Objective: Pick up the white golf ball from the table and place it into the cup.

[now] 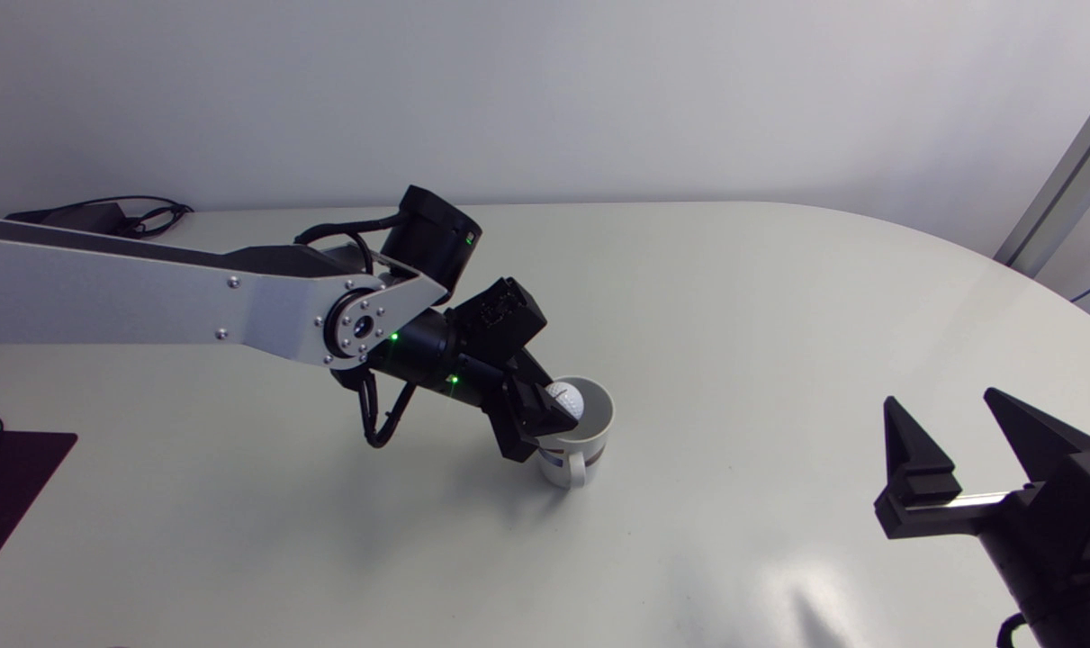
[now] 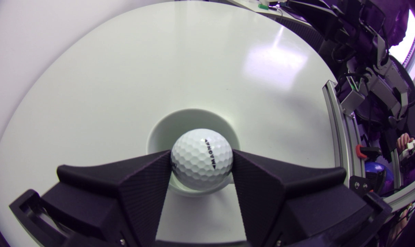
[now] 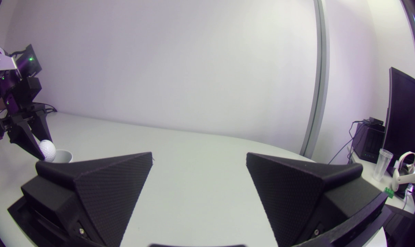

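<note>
The white table (image 1: pixel 779 297) carries very little. The long silver left arm (image 1: pixel 148 297) reaches in over its middle, and the right gripper (image 3: pixel 198 158) sits well apart at the table's right side, its fingers spread wide with nothing between them. The left gripper (image 1: pixel 554 416) is clamped on the golf ball (image 2: pixel 201 158), one wedge finger pressing each side. It holds the ball just above the mouth of the white cup (image 2: pixel 193 119), which stands upright on the table. From where I stand the ball looks to hang over the cup's left rim rather than dead centre. I'd ease it a touch further over the opening and lower it a little, then part the fingers slowly, so it drops inside instead of clipping the rim and bouncing out. As for writing, the ball carries one short black printed word set between two small arrowheads. The cup shows a blue band low on its side near the handle, with no lettering I can make out.
</note>
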Motion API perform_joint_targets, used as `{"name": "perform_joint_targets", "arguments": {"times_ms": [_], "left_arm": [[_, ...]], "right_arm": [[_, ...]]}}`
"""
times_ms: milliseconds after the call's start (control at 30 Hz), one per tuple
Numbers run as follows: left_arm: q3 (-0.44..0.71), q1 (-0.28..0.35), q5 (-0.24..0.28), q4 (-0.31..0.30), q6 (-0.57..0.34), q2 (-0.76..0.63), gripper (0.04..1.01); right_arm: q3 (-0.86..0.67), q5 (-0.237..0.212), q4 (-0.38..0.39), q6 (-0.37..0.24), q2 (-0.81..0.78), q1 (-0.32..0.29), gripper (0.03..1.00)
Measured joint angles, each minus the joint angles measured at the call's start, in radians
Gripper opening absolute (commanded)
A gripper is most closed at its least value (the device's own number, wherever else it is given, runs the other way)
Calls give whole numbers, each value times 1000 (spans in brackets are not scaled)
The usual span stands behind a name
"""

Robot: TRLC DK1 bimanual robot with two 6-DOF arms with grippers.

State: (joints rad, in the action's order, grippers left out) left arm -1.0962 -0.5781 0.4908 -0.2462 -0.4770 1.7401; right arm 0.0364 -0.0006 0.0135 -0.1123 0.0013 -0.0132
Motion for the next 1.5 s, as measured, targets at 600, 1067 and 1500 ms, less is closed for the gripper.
{"name": "perform_joint_targets", "arguments": {"times_ms": [600, 1067, 1500], "left_arm": [[-42, -13, 0, 0, 0, 53, 593], [-43, -26, -18, 1, 1, 54, 992], [-24, 170, -95, 57, 122, -137, 992]], "right_arm": [[0, 0, 0, 0, 0, 0, 964], [0, 0, 0, 0, 0, 0, 964], [0, 0, 0, 0, 0, 0, 964]]}}
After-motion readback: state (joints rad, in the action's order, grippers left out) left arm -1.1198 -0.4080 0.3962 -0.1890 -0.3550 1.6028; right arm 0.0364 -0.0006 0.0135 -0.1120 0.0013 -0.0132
